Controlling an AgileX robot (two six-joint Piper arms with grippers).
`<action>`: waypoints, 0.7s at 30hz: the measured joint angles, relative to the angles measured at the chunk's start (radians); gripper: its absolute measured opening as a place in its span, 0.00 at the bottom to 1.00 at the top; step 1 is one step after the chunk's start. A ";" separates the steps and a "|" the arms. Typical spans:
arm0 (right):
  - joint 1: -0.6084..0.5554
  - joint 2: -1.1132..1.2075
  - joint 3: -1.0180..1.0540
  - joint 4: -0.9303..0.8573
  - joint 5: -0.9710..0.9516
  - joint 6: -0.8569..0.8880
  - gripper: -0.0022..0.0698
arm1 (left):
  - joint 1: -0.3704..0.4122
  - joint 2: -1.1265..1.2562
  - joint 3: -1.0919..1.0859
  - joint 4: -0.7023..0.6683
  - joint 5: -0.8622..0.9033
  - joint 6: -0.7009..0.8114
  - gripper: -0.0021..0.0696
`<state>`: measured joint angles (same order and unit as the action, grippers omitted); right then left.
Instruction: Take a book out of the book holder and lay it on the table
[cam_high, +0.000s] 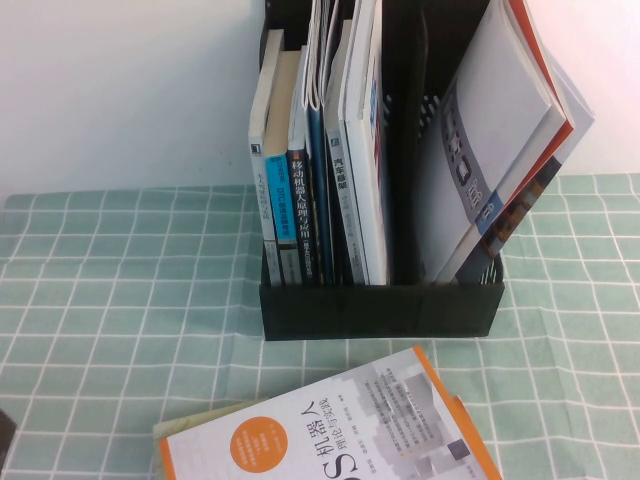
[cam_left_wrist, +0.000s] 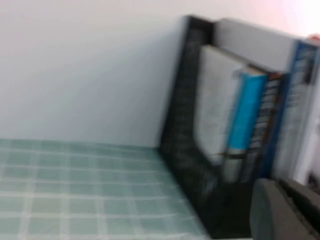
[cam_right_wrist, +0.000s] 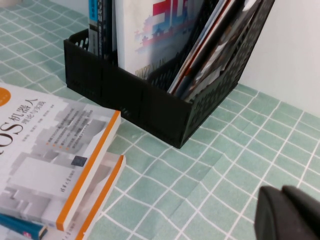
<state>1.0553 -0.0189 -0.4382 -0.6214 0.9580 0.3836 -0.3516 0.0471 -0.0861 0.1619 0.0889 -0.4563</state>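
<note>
The book (cam_high: 330, 430) lies flat on the table (cam_high: 120, 300) near the front edge, white cover up, with its orange border and circle showing; in the right wrist view the book (cam_right_wrist: 45, 145) rests on other books. The black book holder (cam_high: 380, 310) stands upright behind it, still holding several books. A bit of my left gripper shows at the left edge of the high view. My right gripper (cam_right_wrist: 287, 212) hovers shut and empty over the table (cam_right_wrist: 240, 150), to the right of the book holder (cam_right_wrist: 140, 100). My left gripper (cam_left_wrist: 287, 210) is shut and empty well out to the left and in front of the book holder (cam_left_wrist: 185, 150).
A second orange-edged book (cam_right_wrist: 102, 192) and a pale yellow book (cam_high: 200, 420) lie under the white one. A grey-covered magazine (cam_high: 500, 130) leans out of the holder's right slot. Upright books (cam_high: 300, 170) fill the left slots. A white wall stands behind.
</note>
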 joint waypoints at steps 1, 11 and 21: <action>0.000 0.000 0.000 0.000 0.000 0.000 0.03 | 0.037 -0.022 0.030 0.007 0.000 0.004 0.03; 0.000 -0.001 0.000 -0.002 0.000 0.000 0.03 | 0.223 -0.058 0.109 0.000 0.208 -0.024 0.03; 0.000 -0.001 0.000 -0.002 0.000 0.000 0.03 | 0.214 -0.058 0.109 -0.079 0.258 0.189 0.03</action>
<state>1.0553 -0.0195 -0.4382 -0.6233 0.9580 0.3836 -0.1380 -0.0113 0.0230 0.0829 0.3472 -0.2675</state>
